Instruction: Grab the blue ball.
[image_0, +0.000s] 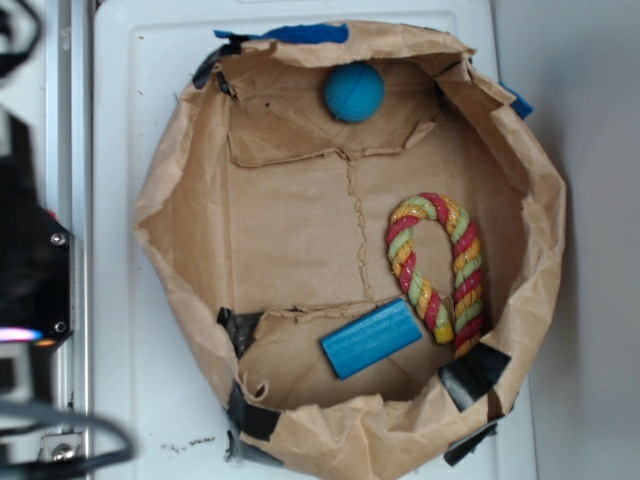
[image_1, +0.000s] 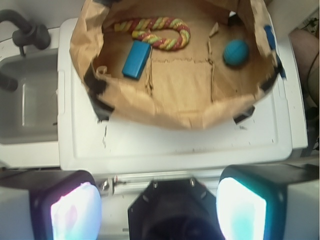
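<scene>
- The blue ball (image_0: 353, 92) sits at the top of the overhead view, just right of the middle, inside a big brown paper bag (image_0: 180, 215) that is folded down like a bowl.
- In the wrist view the ball is in the upper right part of the frame, close to the bag's wall.
- The claw (image_1: 159, 207) is at the bottom of the wrist view, well apart from the ball. Its two fingers (image_1: 67, 210) are spread wide — nothing is between them.
- A striped rope toy (image_0: 440, 270) lies at the right side of the overhead view, and a flat blue block (image_0: 371, 338) lies near the bottom. Both are well apart from the ball.
- The bag rests on a white worktop (image_0: 125, 100).
- The ball looks small and light, with a bumpy, dull skin, so it likely will not slip much — but it is round and could roll.
- The best hold is probably across its middle, one finger on each side.
- The paper wall is just beside the ball, so a finger could catch on it.
</scene>
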